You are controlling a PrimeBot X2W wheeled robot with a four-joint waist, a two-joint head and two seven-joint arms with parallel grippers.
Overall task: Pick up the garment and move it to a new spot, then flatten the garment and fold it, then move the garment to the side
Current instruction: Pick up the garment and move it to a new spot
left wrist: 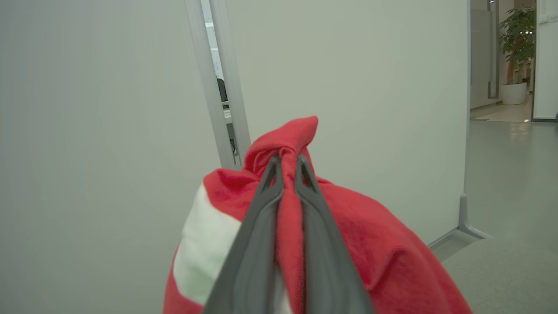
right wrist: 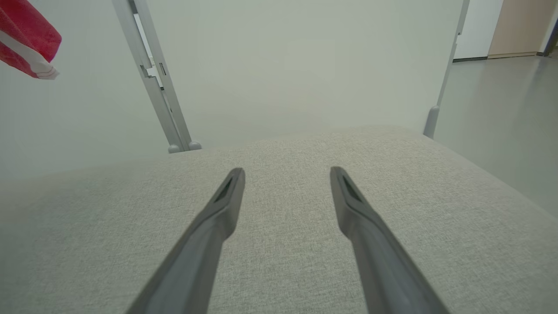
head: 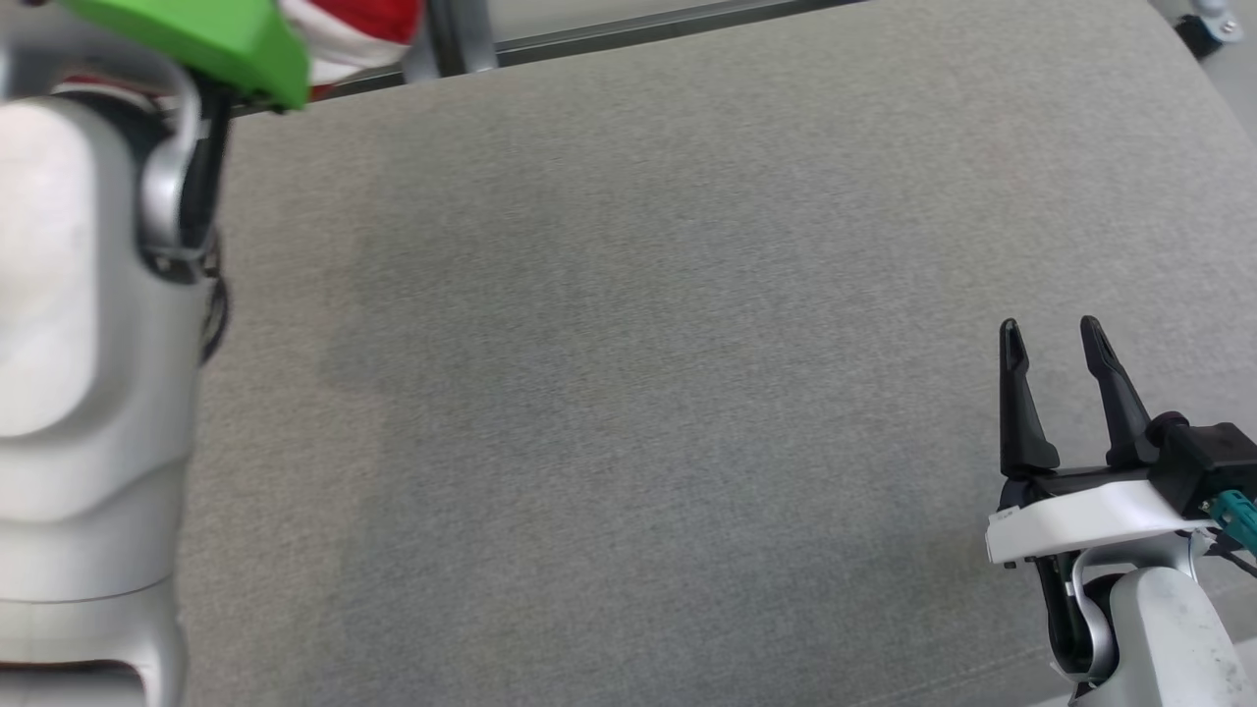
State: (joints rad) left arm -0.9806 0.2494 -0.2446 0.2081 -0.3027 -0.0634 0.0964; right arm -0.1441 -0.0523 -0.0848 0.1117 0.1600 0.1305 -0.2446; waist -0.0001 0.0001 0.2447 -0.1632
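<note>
The garment (left wrist: 370, 253) is red cloth with a white band. It hangs bunched from my left gripper (left wrist: 287, 162), whose two dark fingers are shut on a fold of it, held up in the air. In the head view a bit of the garment (head: 354, 29) shows at the top left, behind the green wrist cover (head: 196, 39) of my raised left arm. A corner of the garment (right wrist: 26, 39) also hangs at the top left of the right wrist view. My right gripper (head: 1056, 339) stands open and empty low over the grey cushion at the lower right.
The grey fabric cushion (head: 638, 393) spreads across the head view. Pale partition panels (right wrist: 283, 65) with a metal post (right wrist: 152, 87) stand just behind its far edge. Grey floor (right wrist: 501, 109) lies off its right side. My pale left forearm (head: 79, 344) rises along the left.
</note>
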